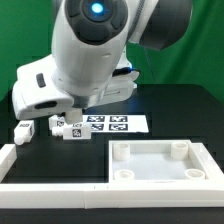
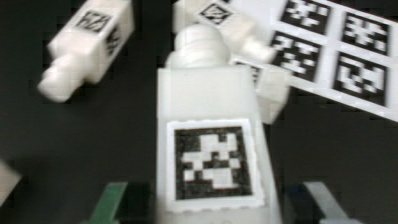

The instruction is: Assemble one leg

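In the wrist view a white oblong leg (image 2: 214, 140) with a black-and-white tag on its upper face lies between my gripper's (image 2: 219, 205) fingers. The green finger (image 2: 116, 202) and the grey finger (image 2: 324, 200) stand on either side of it, and the gripper is closed on it. A second leg (image 2: 86, 50) lies beside it, and a third (image 2: 267, 85) is partly hidden behind it. In the exterior view three small legs (image 1: 66, 128) lie under the arm's hand (image 1: 42, 95). The fingertips are hidden there.
The marker board (image 1: 108, 123) lies just past the legs and also shows in the wrist view (image 2: 334, 50). A large white square panel (image 1: 160, 160) with corner bosses lies at the exterior view's right front. A white L-shaped rail (image 1: 30, 172) runs along the front left.
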